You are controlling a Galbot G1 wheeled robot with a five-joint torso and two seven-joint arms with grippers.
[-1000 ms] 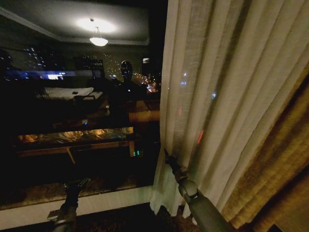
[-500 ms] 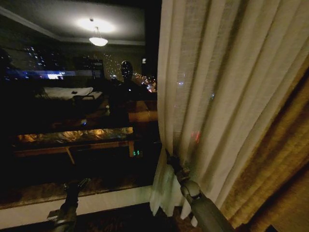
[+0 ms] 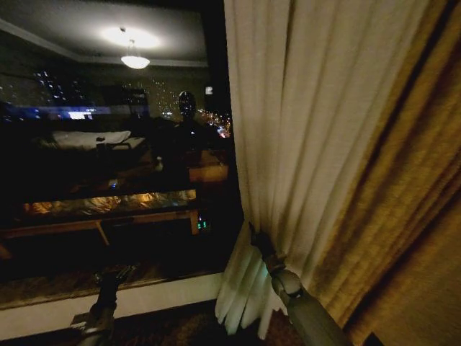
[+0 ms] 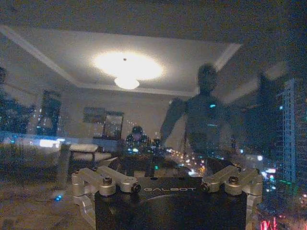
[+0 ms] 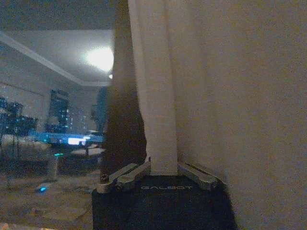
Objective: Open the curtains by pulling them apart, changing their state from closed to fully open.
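Night window [image 3: 108, 144], dark glass throwing back a ceiling lamp [image 3: 135, 60], room furniture and the robot's own reflection. The sheer curtain [image 3: 288, 130] hangs bunched against the right side of the window, its leading edge running top to floor just right of the bare glass. Thick golden drape [image 3: 403, 216] sits right behind and beside it, overlapping the sheer's outer folds, so the two fabrics crowd together there.

Right gripper [image 3: 253, 236] is low at the sheer's leading edge, arm rising from the bottom right; in the right wrist view a narrow fold of the curtain [image 5: 160, 96] runs straight down between the fingers [image 5: 127, 175], which are closed on it. Left gripper [image 3: 115, 277] is low by the pale sill ledge [image 3: 144, 299] under the glass, touching no fabric, fingers [image 4: 103, 177] spread apart, pointing at the window.

Dark patterned floor [image 3: 173, 328] below. Glass to the left of the curtain edge is uncovered; free room lies along the sill on that side, while the right is packed with drape.
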